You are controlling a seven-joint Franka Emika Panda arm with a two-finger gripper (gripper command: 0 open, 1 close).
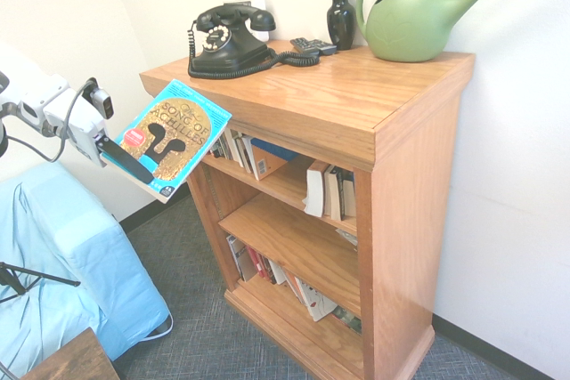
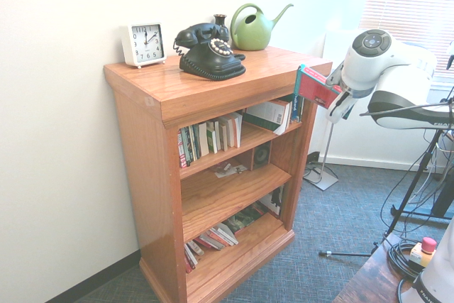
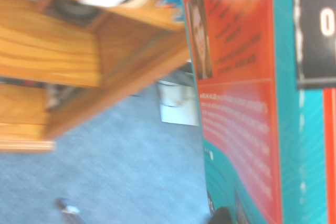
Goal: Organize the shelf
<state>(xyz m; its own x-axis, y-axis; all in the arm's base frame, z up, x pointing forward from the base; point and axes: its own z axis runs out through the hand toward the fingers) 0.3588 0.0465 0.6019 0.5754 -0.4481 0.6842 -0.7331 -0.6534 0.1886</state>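
The shelf [image 1: 338, 95] is an orange-brown wooden bookcase with a thick top and three tiers; in the second exterior view the shelf [image 2: 170, 90] stands against the white wall. My gripper [image 1: 120, 156] is shut on a turquoise paperback book [image 1: 171, 137] with a gold helmet on its cover. The book hangs tilted in the air, off the shelf's left front corner and clear of the top. In the second exterior view the book [image 2: 312, 84] shows its red back beside the shelf's right corner. The wrist view shows the book's back cover [image 3: 247, 103] close up.
On the top stand a black rotary telephone [image 1: 227, 37], a dark vase [image 1: 340, 17], a green watering can [image 1: 419, 15], a remote [image 1: 312, 45] and a white clock [image 2: 143, 44]. Books [image 1: 245, 149] fill the tiers unevenly. A blue-covered seat [image 1: 53, 255] sits left.
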